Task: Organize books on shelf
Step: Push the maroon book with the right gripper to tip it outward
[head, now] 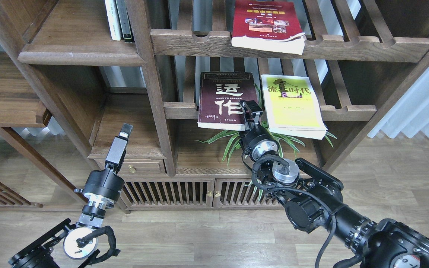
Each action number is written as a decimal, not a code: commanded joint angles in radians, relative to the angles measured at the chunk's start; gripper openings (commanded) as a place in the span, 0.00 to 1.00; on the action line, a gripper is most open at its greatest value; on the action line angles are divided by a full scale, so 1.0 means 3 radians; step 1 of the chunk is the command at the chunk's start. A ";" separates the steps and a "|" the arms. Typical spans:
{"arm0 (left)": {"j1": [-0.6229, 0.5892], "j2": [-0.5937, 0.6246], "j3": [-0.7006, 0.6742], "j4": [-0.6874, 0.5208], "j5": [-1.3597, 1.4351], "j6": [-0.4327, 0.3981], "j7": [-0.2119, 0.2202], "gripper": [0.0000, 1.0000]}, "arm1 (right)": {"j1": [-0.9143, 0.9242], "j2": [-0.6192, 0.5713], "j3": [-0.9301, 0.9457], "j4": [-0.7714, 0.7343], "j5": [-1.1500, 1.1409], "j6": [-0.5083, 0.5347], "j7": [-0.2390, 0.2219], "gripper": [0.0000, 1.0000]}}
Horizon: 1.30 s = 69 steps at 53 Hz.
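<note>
Three books lie flat on slatted racks. The maroon book (220, 97) with white characters and the yellow-green book (292, 108) share the middle rack, and the red book (264, 22) is on the upper rack. The solid shelf (76, 41) is at the upper left. My right gripper (251, 111) is at the maroon book's front right corner, overlapping its cover; it is dark and end-on, so I cannot see whether its fingers are open. My left gripper (124, 132) hangs in front of the small lower-left compartment, holding nothing, its fingers seen as one block.
Slim white and dark volumes (118, 18) stand at the solid shelf's right end. A spider plant (233, 139) sits under the middle rack, right beside my right wrist. Below is a cabinet with slatted doors (169, 191) and a small drawer (132, 168). A curtain (415, 108) hangs at right.
</note>
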 commanded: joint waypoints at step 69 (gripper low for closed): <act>0.0023 -0.0047 -0.0175 0.0249 -0.0240 0.0000 0.0000 0.99 | -0.0675 -0.0040 0.0005 0.1155 -0.0381 0.1361 0.0108 0.04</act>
